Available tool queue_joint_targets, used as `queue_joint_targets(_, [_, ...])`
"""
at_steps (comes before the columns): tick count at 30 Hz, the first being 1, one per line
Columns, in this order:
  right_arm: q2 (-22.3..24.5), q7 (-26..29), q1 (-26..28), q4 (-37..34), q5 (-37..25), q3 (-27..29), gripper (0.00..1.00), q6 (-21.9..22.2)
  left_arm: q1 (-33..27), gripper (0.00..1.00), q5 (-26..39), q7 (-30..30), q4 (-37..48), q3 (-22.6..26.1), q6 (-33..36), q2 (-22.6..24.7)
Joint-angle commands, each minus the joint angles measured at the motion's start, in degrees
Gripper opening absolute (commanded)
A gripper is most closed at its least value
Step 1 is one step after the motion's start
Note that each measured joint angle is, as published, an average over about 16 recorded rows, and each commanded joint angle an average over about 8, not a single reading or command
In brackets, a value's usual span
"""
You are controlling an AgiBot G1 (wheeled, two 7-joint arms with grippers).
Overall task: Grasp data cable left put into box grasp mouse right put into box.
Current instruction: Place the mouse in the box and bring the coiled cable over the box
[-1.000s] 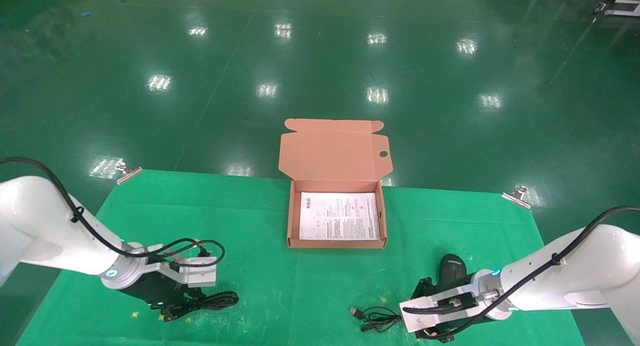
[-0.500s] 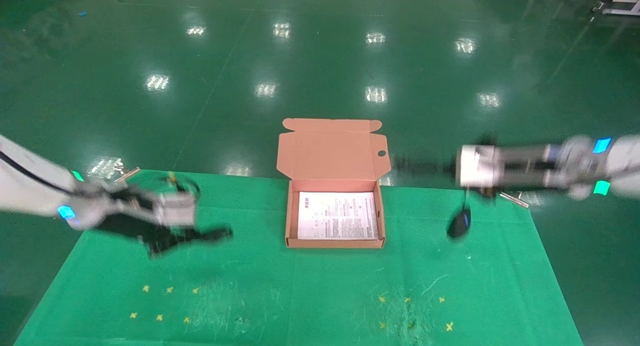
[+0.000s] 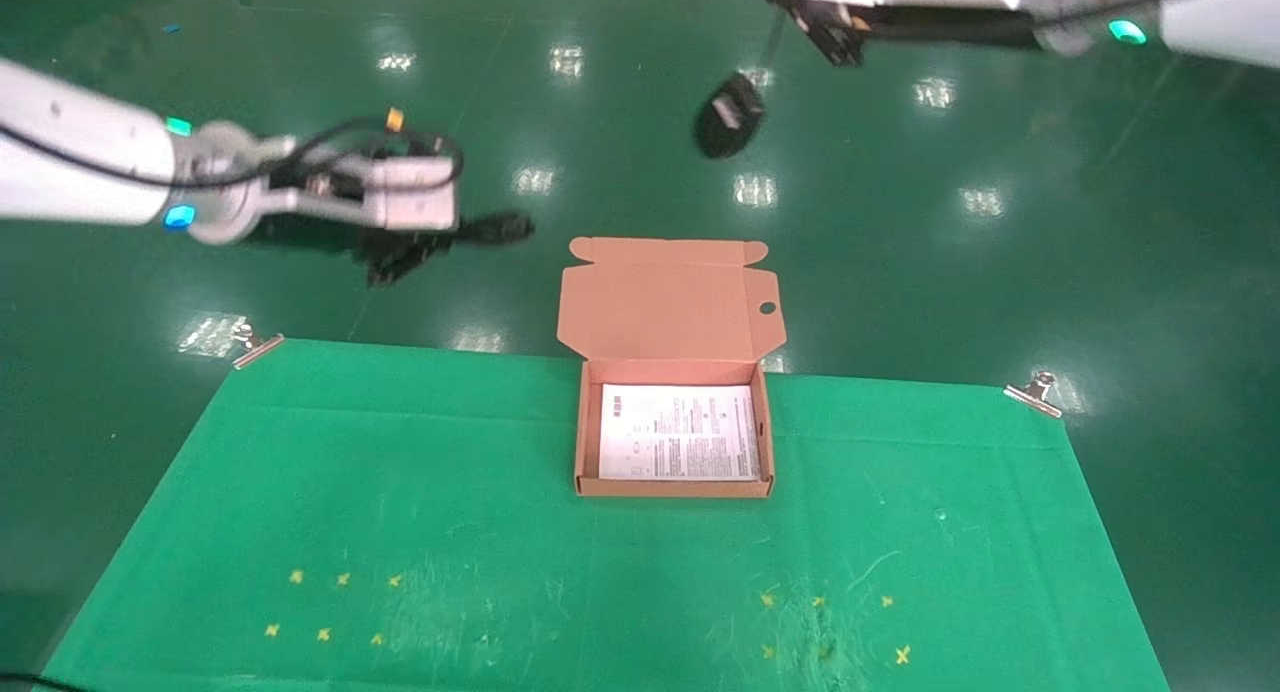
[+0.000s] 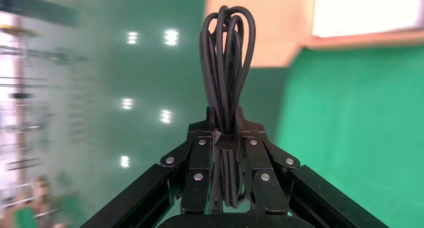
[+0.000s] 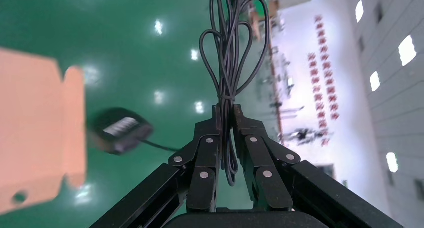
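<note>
Left gripper [image 3: 405, 257] is clamped on the cable [image 4: 227, 78], held at the tie with the loops sticking out past the fingertips. It's up in the air, left of the box [image 3: 674, 488] and beyond the table's far edge.

Right gripper [image 3: 835, 42] is high at the frame's top, beyond the box. It's pinching the mouse's cord bundle [image 5: 229, 68], not the body. The mouse [image 3: 728, 120] hangs below on its cord, well above the open lid [image 3: 670, 297].

Handling, as I read it:
- Cable: light, floppy, the tie keeps it compact. The hold at the tie looks sound; the loops will droop, so lower it in, don't drop it from height.
- Mouse: the heavier end, dangling, will likely pendulum. Its thin cord is slippery in the pads. Let the swing die before you lower it; the body should land first.

Hard to see:
- Right gripper sits partly out of frame in the head view.
- Mouse is blurred in both views; you can't tell which way it faces.
- USB plug not visible.
- Box holds only the white sheet [image 3: 678, 444].
</note>
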Motion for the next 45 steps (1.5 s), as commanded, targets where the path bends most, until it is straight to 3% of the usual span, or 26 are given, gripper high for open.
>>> queue_joint_targets(1, [-2.1,-0.5,1.7,-1.0,0.2,0.1,0.0,0.8,-1.1,0.0,1.0,-1.4,-0.8,-0.1,-1.7,0.9])
queue_joint_targets(9, [-6.7,-4.3,5.1,-6.8,0.8,-0.4,0.0,0.3,-3.4,0.0,4.0,-4.8,-0.7,-0.2,-6.0,3.0])
queue_joint_targets(20, [-7.8,-5.5,5.9,-8.2,0.6,-0.9,0.0,-0.3,-2.3,0.0,4.5,-6.2,0.7,0.2,-5.4,3.0])
queue_joint_targets(35, [-12.4,-6.6,-0.2,-14.4,-0.6,-3.7,0.0,-0.4,3.2,0.0,8.3,-8.7,11.3,4.0,-2.8,4.3])
queue_joint_targets(45, [-14.7,-7.5,-4.7,-18.7,0.7,-7.3,0.0,2.3,4.5,0.0,9.4,-11.0,13.5,4.7,-1.0,2.3])
